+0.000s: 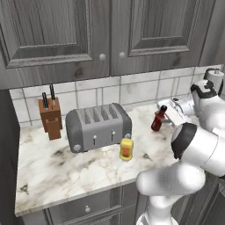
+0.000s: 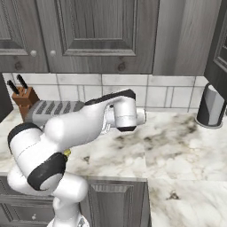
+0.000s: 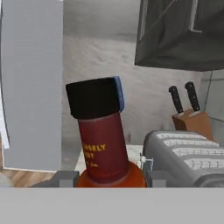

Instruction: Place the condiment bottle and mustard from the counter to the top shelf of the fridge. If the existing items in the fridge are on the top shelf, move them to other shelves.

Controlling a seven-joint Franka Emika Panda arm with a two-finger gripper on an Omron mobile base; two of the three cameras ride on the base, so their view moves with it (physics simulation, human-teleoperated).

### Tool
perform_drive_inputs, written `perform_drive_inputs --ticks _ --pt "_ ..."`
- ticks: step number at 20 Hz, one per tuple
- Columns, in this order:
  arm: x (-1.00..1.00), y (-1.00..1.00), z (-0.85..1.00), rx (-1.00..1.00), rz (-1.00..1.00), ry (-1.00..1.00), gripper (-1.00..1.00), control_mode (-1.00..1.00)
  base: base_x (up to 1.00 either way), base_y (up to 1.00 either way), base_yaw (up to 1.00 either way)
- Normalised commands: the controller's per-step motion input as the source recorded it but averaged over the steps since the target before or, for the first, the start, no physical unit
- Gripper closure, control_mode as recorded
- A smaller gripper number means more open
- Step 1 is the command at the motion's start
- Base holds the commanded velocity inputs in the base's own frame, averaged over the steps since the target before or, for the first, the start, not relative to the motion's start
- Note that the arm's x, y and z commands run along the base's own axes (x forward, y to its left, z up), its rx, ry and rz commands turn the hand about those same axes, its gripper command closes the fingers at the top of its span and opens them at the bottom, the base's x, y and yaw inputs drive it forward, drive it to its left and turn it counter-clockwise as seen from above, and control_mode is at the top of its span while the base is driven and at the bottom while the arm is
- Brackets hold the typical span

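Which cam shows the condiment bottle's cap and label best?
Hand view: the condiment bottle sits close up, black cap and yellow label lettering plain, the shut gripper clamped at its shoulder. In the left base view the bottle is small, label unreadable. In the right base view the arm covers it.

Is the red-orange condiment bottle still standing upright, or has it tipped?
Tipped a little. The condiment bottle is held at a tilt with its black cap on top, the gripper closed on it. In the hand view its cap sits above and left of the body.

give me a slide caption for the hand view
Claw shut on the red bottle with its black cap, toaster and knife block beyond.
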Motion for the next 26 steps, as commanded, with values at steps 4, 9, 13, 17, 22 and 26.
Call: perform_drive_inputs --ticks 4,9,13,17,22,26 --pt "-1.00 0.01 1.00 -0.02 0.00 -0.16 1.00 -1.00 0.00 0.00 0.00" --pt "-1.00 0.33 0.87 -0.08 -0.09 -0.08 1.00 -1.00 0.00 0.00 0.00" --pt "-1.00 0.24 0.67 -0.08 -0.10 -0.04 1.00 -1.00 0.00 0.00 0.00" --pt "-0.98 0.20 0.30 -0.03 -0.02 -0.03 1.00 -1.00 0.00 0.00 0.00" --pt "-0.76 0.11 0.00 0.04 0.06 -0.03 1.00 -1.00 0.00 0.00 0.00" --pt "0.00 0.00 0.00 0.00 0.00 0.00 1.00 1.00 -1.00 0.13 0.12"
